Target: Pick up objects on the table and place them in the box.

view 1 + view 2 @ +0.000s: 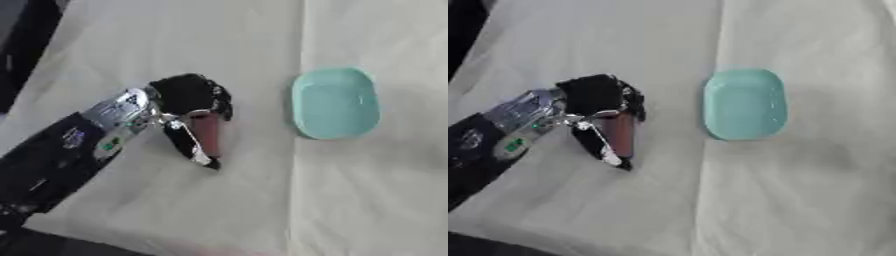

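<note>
Covering the table (367,200), creased cream cloth (798,200) bears a teal box (336,102).

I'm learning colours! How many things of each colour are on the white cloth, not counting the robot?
Turquoise: 1, the square box, lying apart from the hand.
Reddish-brown: 1, the long object held in the left hand.
Total: 2.
</note>
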Controlling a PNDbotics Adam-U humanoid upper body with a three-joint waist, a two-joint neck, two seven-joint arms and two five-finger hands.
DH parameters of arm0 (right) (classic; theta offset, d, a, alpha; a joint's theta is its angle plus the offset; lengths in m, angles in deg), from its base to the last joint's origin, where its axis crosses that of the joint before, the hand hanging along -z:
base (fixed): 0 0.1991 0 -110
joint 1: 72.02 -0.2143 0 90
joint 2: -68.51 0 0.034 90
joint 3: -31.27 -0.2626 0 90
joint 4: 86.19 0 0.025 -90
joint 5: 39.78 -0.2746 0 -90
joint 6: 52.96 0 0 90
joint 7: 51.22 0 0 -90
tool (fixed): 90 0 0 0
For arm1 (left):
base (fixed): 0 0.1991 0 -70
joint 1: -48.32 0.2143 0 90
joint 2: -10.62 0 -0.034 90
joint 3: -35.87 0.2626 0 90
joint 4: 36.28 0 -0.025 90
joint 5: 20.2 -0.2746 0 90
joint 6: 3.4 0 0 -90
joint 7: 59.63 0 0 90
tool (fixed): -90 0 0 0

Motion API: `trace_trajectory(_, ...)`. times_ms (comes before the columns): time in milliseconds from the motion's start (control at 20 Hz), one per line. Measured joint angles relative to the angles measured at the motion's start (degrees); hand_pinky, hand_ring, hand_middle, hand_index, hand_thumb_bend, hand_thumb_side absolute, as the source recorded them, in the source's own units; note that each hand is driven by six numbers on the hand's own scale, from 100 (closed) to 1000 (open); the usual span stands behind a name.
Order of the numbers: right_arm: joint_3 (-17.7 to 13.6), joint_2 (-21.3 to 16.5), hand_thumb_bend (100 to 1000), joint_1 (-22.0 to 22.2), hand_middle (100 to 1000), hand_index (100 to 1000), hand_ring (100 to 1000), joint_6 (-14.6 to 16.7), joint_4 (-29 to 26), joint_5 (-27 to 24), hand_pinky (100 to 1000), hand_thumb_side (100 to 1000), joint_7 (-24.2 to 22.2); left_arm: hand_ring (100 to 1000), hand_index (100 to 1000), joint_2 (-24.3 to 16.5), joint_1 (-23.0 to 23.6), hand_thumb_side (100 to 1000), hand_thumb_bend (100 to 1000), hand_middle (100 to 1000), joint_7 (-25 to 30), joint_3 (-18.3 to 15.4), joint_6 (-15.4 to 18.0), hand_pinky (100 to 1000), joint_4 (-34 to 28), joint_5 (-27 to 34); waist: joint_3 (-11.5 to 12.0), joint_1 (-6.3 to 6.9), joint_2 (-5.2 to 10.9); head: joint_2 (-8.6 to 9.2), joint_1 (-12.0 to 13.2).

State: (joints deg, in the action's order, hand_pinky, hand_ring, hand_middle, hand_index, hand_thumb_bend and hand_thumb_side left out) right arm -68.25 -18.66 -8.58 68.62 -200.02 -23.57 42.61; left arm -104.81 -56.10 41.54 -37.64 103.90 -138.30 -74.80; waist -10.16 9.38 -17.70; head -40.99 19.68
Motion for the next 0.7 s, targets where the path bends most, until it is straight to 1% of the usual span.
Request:
trace_trajectory(50,0.0,0.0,100,0.0,614,822,360,-0.05,0.0,-0.01,191,777,-0.05,342,468,0.0,0.21,100,540,334,-0.04,0.0,-0.33,100,-0.31,0.25,0.0,0.0,0.0,0.0,0.0)
trace_trajectory(350,0.0,0.0,100,0.01,613,822,359,-0.13,0.0,-0.03,190,778,-0.16,343,463,-0.43,0.76,100,525,333,-0.22,-0.19,-1.61,100,-1.81,1.75,-0.01,0.03,0.0,0.07,0.0)
trace_trajectory(500,0.0,0.0,100,0.04,613,822,359,-0.2,0.0,-0.05,190,778,-0.34,345,463,-0.83,0.5,100,520,334,-0.46,-0.9,-2.12,100,-3.0,2.53,-0.01,0.1,0.02,0.26,0.0)
trace_trajectory(600,0.0,-0.01,100,0.07,612,822,358,-0.23,0.0,-0.07,189,778,-0.47,364,482,-1.71,-0.19,100,529,348,-0.51,-1.71,-2.55,114,-4.11,3.25,0.02,0.18,0.04,0.29,0.0)
trace_trajectory(650,0.0,-0.01,100,0.09,613,822,359,-0.3,0.0,-0.07,190,790,-0.56,368,489,-2.32,-0.63,100,261,355,-0.41,-2.28,-2.86,116,-4.73,3.69,0.04,0.19,0.06,0.31,0.0)
trace_trajectory(700,0.0,-0.01,100,0.13,613,822,359,-0.33,0.0,-0.07,189,778,-0.64,370,490,-2.97,-1.12,100,545,354,-0.15,-3.0,-3.25,119,-5.32,4.23,0.09,0.2,0.14,0.31,0.0)
